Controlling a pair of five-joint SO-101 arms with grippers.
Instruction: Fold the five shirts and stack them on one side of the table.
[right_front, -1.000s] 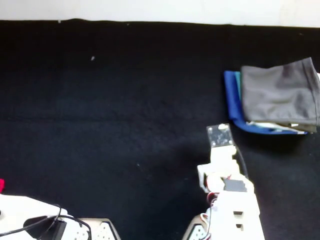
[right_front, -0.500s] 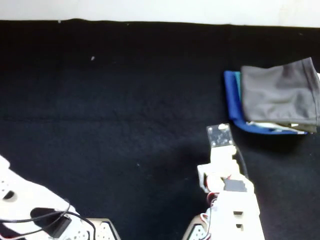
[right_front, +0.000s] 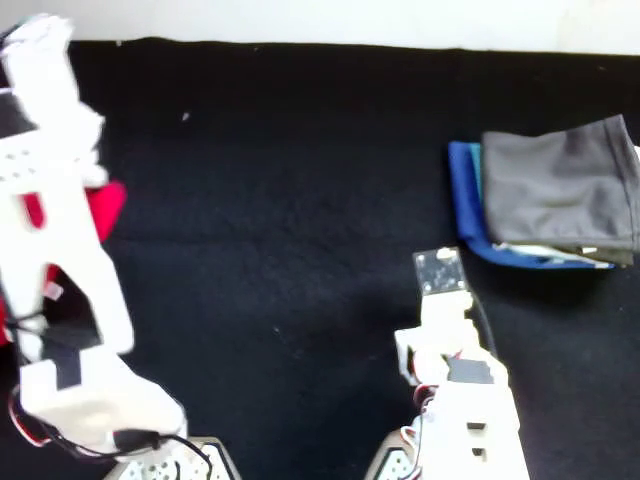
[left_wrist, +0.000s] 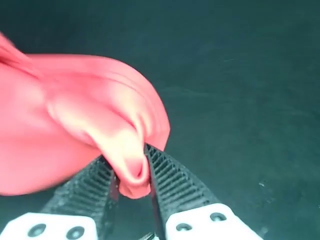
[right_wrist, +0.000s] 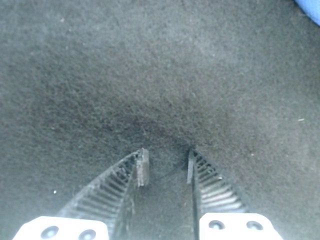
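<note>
Left gripper has its fingers clamped on a bunched soft red fabric shirt over the black cloth tabletop, likely to spread it; right gripper, fingers apart and empty, waits near the grey-topped stack of folded shirts

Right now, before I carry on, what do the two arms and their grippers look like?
Both arms are white, blocky plastic. The left arm has a black cable at its base; the right arm carries a small square grey plate. The left gripper and right gripper have black ribbed fingers on white mounts with screw holes.
</note>
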